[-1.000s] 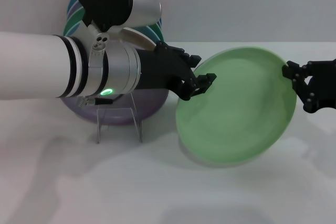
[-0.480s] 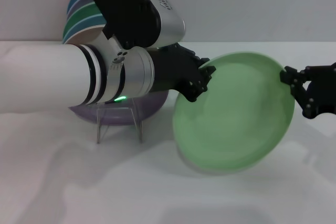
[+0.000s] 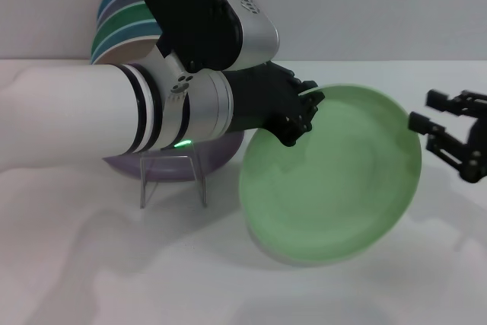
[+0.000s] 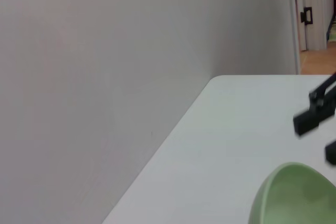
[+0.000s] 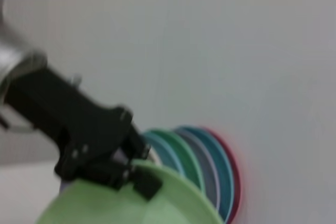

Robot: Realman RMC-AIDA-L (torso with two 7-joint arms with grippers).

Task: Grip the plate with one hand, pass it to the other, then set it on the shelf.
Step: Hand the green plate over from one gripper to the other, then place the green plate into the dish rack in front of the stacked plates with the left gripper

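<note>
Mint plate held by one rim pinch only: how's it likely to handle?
The plate looks rigid: it holds its shape tilted, with only the left gripper pinching its rim. Probably light, since that edge grip carries it. The matte, low rim could pivot or slip in the pinch; the right gripper is open, clear of it.

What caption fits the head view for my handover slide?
Left claw grips the mint plate rim, right claw open just clear, wire shelf with plates behind.

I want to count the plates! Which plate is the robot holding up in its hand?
The pale mint-green plate, gripped at its rim by the left hand. The other coloured plates stand stacked in the rack behind the arm.
</note>
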